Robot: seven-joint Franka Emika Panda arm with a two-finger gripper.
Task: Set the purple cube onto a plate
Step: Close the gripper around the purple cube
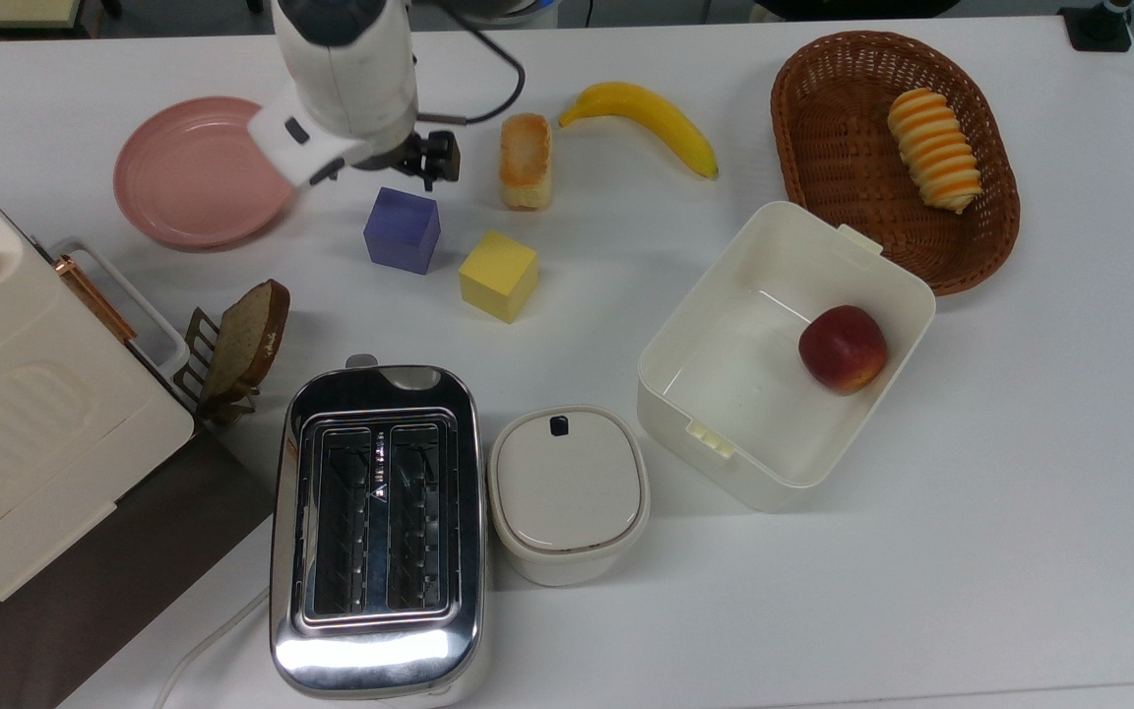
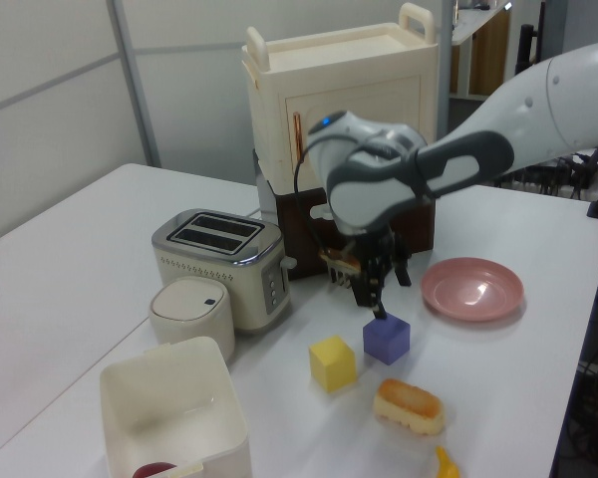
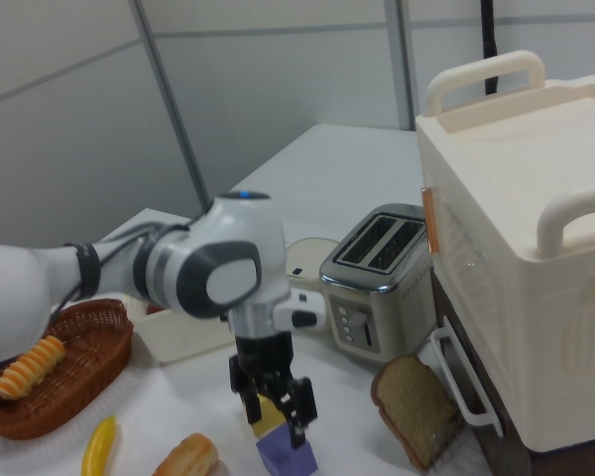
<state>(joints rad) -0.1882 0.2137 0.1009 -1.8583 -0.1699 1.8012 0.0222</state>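
Note:
The purple cube rests on the white table, with the yellow cube just to its right in the top view. The pink plate lies bare to the cube's left in the top view. My gripper hangs open just above the purple cube, pointing down with nothing between its fingers. In the left view the gripper sits right over the cube, and the plate lies to its right. In the top view the arm's wrist covers most of the gripper.
A bread roll and a banana lie right of the gripper. A wicker basket holds a striped pastry. A white box holds an apple. A toaster, a lidded pot, a toast rack and a cream cabinet stand nearer.

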